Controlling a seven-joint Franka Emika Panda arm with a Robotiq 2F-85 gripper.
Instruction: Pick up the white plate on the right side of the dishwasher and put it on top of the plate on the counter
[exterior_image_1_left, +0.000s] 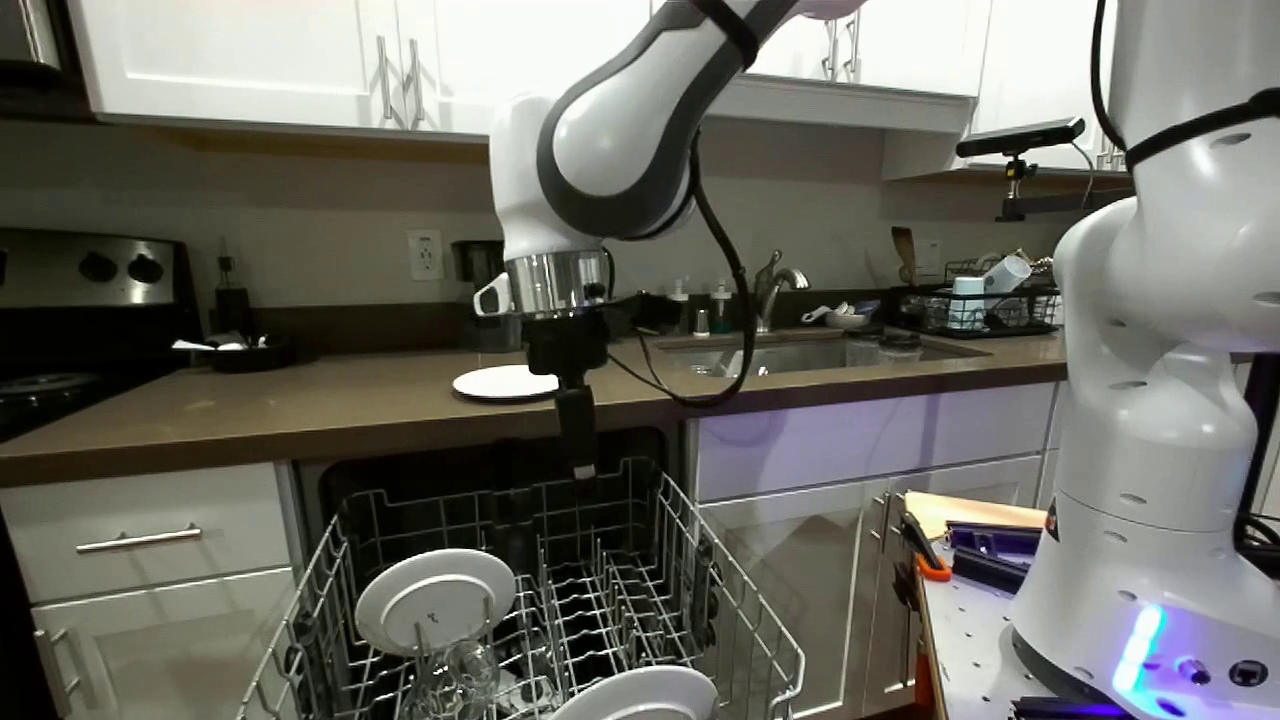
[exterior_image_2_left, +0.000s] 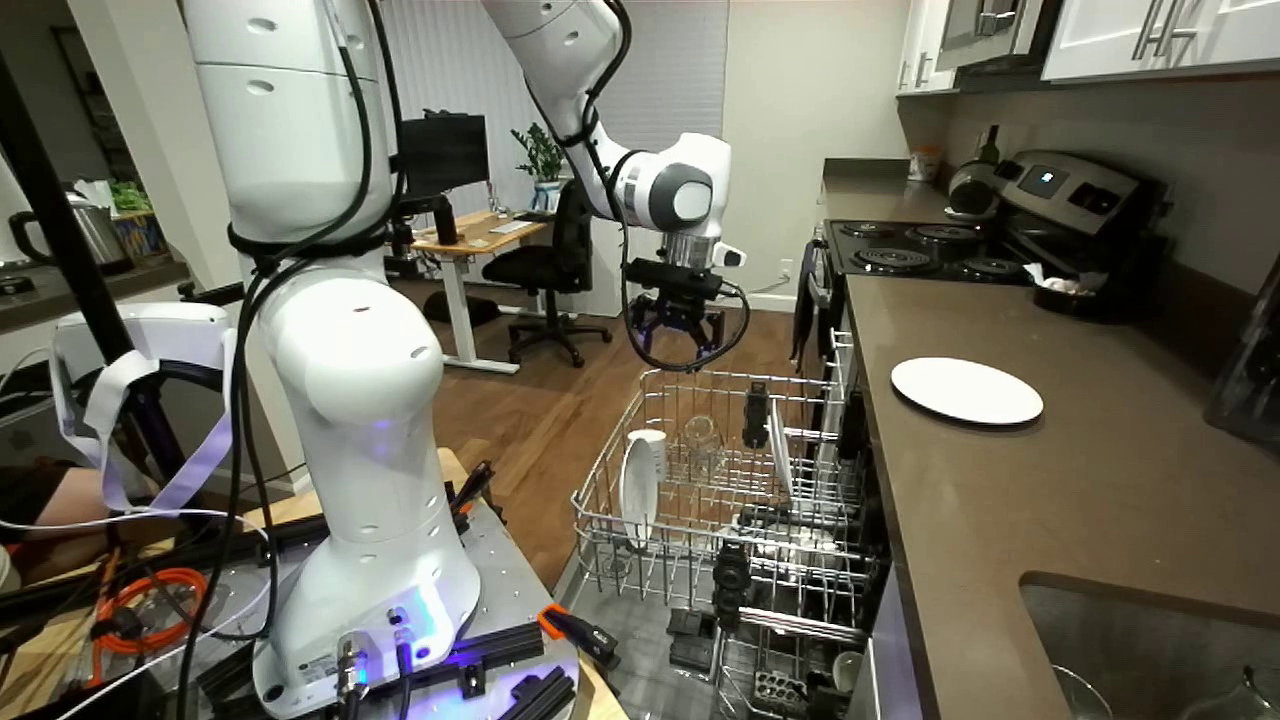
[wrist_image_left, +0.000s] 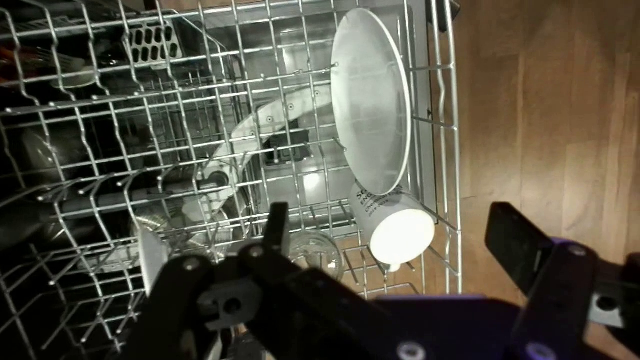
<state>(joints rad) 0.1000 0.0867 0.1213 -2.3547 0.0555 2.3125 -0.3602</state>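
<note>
The gripper (wrist_image_left: 386, 215) hangs spread wide above the dishwasher rack (exterior_image_1_left: 605, 605). I see room beside the white plate (wrist_image_left: 372, 105) near the outer edge; second plate (exterior_image_1_left: 433, 590) deeper in, third plate (exterior_image_2_left: 966, 391) on the counter (exterior_image_2_left: 1050, 520).

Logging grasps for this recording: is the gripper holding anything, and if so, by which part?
Nothing is held: the gripper is open, its fingers wide apart in the wrist view.

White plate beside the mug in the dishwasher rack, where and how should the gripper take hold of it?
The white plate is probably best pinched at its upper rim, coming from above, with the open gripper straddling its two faces. It stands on edge in the dishwasher rack, so a thin edge faces up. Staying away from the end beside the mug looks safer.
</note>
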